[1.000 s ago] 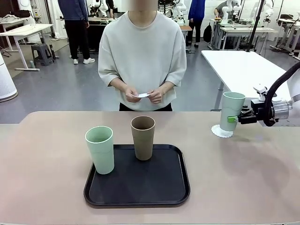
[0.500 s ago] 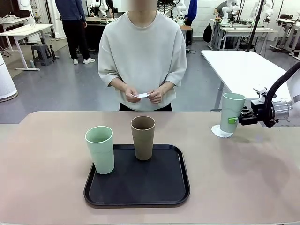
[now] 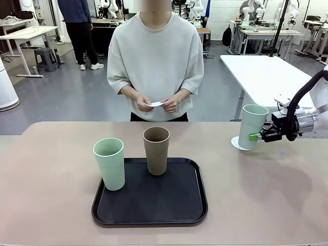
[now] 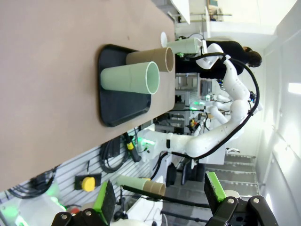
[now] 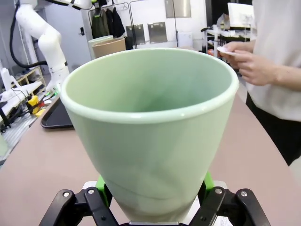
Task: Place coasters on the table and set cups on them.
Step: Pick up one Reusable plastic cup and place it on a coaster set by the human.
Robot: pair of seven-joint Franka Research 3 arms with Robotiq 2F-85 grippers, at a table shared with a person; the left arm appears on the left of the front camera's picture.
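Observation:
A mint green cup [image 3: 253, 126] stands upright on a white coaster [image 3: 237, 143] at the table's [image 3: 51, 195] far right, and my right gripper [image 3: 255, 136] is shut on its lower part. The same cup [image 5: 150, 122] looms close in the right wrist view, with green pads [image 5: 101, 184] pressed to both sides of its base. A second mint cup [image 3: 109, 164] and a brown cup [image 3: 156, 151] stand on the black tray [image 3: 154, 205]. The person holds another coaster [image 3: 155, 104] between both hands. My left gripper [image 4: 160, 195] is open, holding nothing, away from the tray [image 4: 113, 110].
The person stands at the far edge, directly behind the tray. A white table [image 3: 266, 72] sits behind the right corner. Bare tabletop stretches to the left of the tray and between the tray and the right cup.
My right gripper has shifted the mint cup a little on the coaster. The tray cups and the person's hands have not moved.

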